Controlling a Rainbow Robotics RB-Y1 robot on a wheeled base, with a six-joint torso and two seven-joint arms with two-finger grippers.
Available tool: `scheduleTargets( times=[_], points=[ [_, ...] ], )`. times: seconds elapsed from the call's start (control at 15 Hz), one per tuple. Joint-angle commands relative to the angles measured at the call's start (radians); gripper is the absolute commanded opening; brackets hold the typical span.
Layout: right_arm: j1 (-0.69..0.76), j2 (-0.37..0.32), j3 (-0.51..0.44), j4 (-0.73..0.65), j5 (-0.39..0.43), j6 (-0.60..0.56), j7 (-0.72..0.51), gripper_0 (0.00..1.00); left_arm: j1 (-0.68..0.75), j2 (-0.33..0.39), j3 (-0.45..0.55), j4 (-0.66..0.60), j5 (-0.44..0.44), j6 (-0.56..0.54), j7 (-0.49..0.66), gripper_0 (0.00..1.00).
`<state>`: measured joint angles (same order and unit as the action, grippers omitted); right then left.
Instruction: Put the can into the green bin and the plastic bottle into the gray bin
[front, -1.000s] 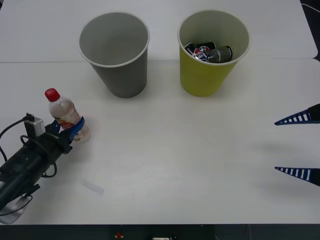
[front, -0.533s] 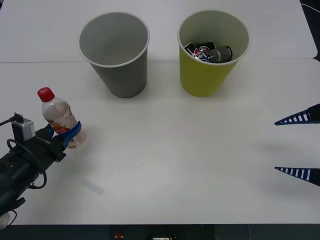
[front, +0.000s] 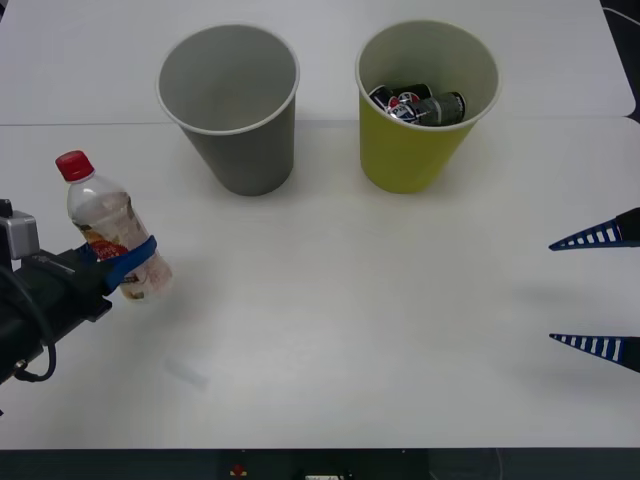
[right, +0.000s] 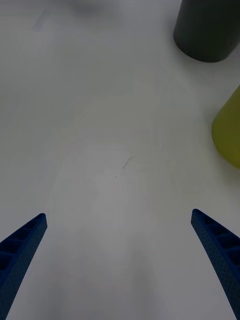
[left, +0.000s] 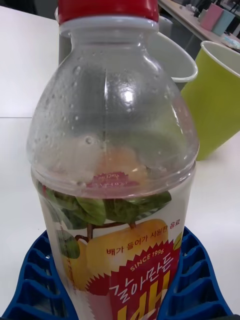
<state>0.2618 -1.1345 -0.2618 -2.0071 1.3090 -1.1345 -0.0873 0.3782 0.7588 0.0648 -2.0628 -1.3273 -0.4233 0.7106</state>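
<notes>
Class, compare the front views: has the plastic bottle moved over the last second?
Yes. Gripped by the left gripper, the plastic bottle has shifted toward the table's left edge, away from the gray bin, and appears lifted.

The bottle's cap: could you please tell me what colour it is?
Red. The bottle cap shows best in the left wrist view.

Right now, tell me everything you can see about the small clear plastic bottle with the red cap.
The small clear plastic bottle with the red cap looks empty, with droplets inside its clear shoulder. Its label shows a yellow fruit, green leaves and red-and-white Korean lettering reading "SINCE 1996". It leans slightly, cap uppermost, at the table's left side, in front of and left of the gray tapered bin. The left gripper has its blue ribbed fingers closed around the lower body.
</notes>
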Motion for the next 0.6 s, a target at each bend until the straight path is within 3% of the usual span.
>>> scheduleTargets(
  times=[0.07,0.2,0.27,0.33,0.6],
  points=[
    [0.000,0.000,0.000,0.000,0.000,0.000,0.000,1.00,-0.015,-0.001,0.129,-0.118,-0.288,-0.187,0.398,0.00],
    [0.000,0.000,0.000,0.000,0.000,0.000,0.000,1.00,-0.045,-0.001,0.193,-0.221,-0.458,-0.321,0.658,0.00],
    [0.000,0.000,0.000,0.000,0.000,0.000,0.000,1.00,-0.071,-0.001,0.208,-0.252,-0.504,-0.376,0.724,0.00],
    [0.000,0.000,0.000,0.000,0.000,0.000,0.000,1.00,-0.114,0.001,0.227,-0.267,-0.541,-0.448,0.768,0.00],
    [0.000,0.000,0.000,0.000,0.000,0.000,0.000,1.00,-0.303,-0.001,0.268,-0.266,-0.599,-0.689,0.770,0.00]
  ],
)
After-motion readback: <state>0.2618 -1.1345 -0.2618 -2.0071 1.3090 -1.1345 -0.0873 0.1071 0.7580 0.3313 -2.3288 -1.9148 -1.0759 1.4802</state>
